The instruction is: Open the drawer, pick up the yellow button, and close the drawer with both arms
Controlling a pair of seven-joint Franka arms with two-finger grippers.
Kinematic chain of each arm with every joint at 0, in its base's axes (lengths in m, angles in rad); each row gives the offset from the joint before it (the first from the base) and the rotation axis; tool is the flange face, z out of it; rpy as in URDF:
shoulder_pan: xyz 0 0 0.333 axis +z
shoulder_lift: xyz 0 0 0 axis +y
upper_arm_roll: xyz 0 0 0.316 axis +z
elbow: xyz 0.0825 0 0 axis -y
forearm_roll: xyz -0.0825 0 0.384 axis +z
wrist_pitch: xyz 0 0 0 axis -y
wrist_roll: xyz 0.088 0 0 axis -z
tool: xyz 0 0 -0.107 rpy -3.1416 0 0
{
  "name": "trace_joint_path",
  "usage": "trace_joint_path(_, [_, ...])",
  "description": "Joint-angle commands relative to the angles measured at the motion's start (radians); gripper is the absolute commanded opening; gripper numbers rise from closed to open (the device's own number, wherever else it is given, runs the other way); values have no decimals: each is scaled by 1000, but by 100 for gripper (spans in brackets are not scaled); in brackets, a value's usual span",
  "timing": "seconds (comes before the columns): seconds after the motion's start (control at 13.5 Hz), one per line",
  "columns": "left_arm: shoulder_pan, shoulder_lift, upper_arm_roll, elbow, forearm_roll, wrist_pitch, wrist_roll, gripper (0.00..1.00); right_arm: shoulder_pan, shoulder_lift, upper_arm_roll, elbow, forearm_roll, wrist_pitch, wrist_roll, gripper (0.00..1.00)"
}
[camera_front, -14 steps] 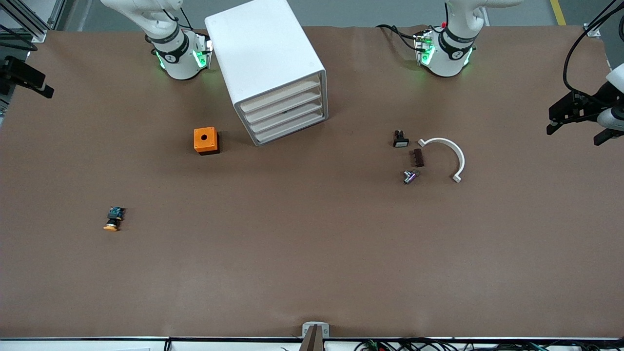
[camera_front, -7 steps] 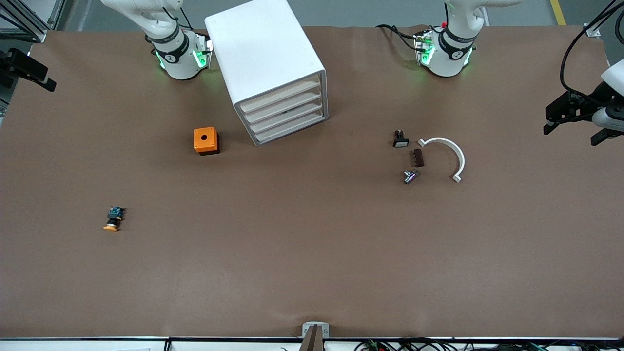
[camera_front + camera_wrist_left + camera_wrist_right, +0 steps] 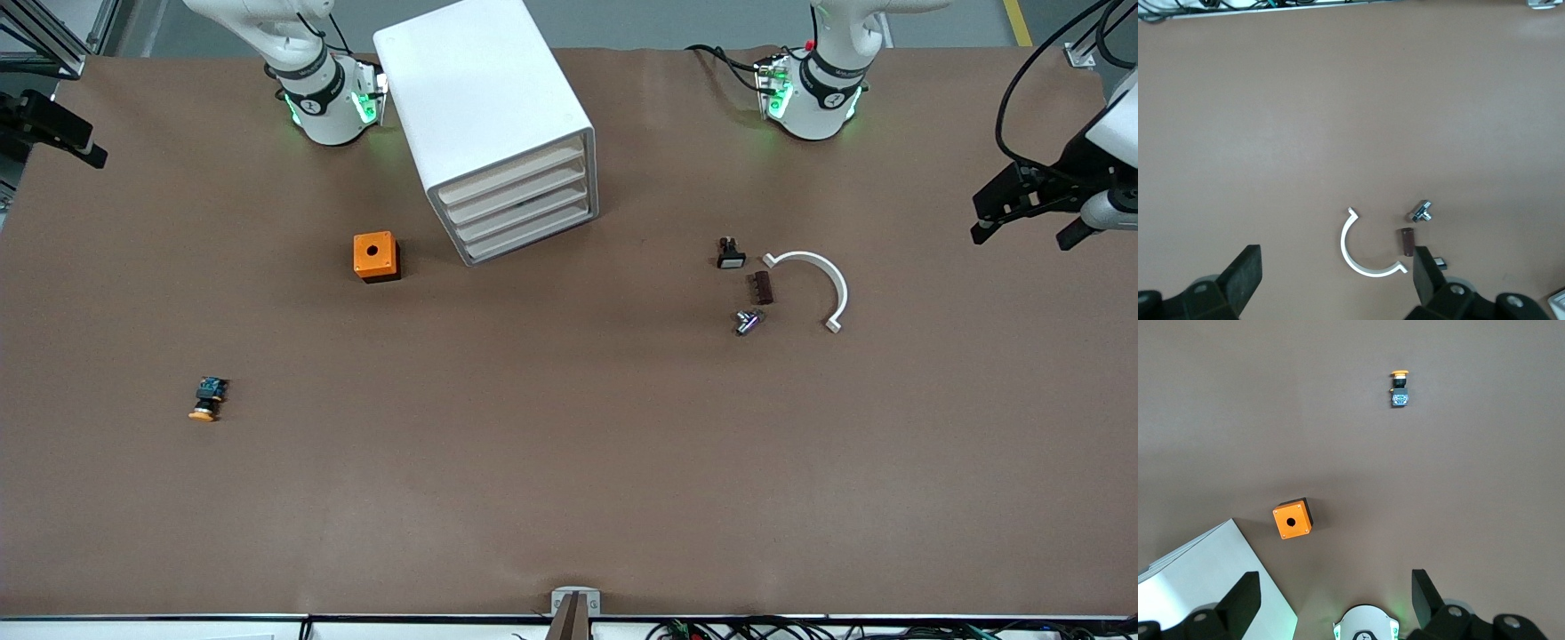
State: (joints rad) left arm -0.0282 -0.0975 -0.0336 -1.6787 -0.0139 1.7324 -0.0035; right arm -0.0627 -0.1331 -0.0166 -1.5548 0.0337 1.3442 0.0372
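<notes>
button [image 3: 205, 399]: lies on the table [image 3: 533, 462] near the right arm's end, nearer the camera than the cube [image 3: 375, 256]; well apart from both grippers
drawer [image 3: 513, 177]: top one of the cabinet [image 3: 471, 98], flush with the three below
right gripper [image 3: 1335, 603]: up over the table's right-arm edge, fingers spread wide, empty
left gripper [image 3: 1022, 213]: over the left-arm edge, fingers apart, empty
clip [image 3: 816, 283]: white arc beside small parts [image 3: 751, 289], near the left arm's end
</notes>
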Motion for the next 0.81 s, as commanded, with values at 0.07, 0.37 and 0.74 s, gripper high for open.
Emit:
trace_joint_path(0.07, [11, -1, -6, 8, 8, -20, -18, 100, 1, -22, -2, -19, 0, 13, 15, 100])
trace_joint_path(0.37, [11, 4, -6, 8, 8, -20, -18, 100, 3, -20, 0, -18, -3, 23, 10, 100])
trace_joint_path(0.74, [13, 4, -6, 8, 8, -39, -21, 100, 3, -20, 0, -18, -3, 21, 10, 100])
